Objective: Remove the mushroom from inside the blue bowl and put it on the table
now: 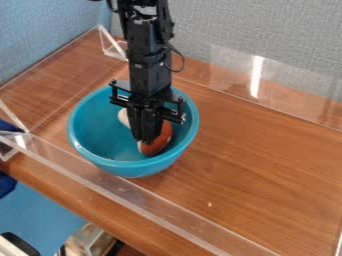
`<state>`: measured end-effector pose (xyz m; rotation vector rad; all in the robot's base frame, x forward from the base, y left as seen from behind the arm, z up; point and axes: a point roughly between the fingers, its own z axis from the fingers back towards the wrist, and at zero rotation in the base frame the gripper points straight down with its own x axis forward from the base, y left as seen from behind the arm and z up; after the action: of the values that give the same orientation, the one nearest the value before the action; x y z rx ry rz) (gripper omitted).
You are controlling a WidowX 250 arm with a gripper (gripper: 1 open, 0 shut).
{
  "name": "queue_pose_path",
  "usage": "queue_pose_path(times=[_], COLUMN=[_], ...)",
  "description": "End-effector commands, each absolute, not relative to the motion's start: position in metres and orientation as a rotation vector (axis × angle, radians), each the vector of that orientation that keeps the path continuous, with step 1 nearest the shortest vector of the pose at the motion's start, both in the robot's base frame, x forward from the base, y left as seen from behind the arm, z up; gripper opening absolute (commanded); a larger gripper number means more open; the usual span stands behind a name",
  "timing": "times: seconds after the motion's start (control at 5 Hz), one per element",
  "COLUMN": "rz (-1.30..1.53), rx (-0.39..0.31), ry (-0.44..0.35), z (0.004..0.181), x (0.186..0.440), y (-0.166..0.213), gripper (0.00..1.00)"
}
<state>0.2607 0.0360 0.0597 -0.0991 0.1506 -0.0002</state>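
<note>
Camera, end effector (151, 137) pinching mushroom (158, 145), blue bowl (94, 135)

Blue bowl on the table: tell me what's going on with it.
A single robot arm reaches straight down into the blue bowl, which sits on the wooden table. The gripper has its fingers shut on the mushroom inside the bowl. The mushroom is gripped but not yet lifted out, so it has not reached the table.

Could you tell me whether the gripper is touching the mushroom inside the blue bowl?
Touching: the camera view shows the gripper shut on the mushroom, inside the blue bowl.
</note>
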Motion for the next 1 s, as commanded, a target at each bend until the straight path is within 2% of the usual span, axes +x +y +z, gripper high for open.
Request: queue_pose_path(times=[0.0,0.2,0.6,0.8], rz=[-0.016,-0.033,-0.071,-0.125], rx=[-0.084,-0.083,-0.119,-0.128], ry=[0.072,0.035,-0.044,-0.028], z=[0.086,0.110,0.169,0.167], x=[0.267,0.268,0.265,0.257], y=[0.034,0.028,0.005,-0.018], gripper=[0.00,0.00,0.00,0.00])
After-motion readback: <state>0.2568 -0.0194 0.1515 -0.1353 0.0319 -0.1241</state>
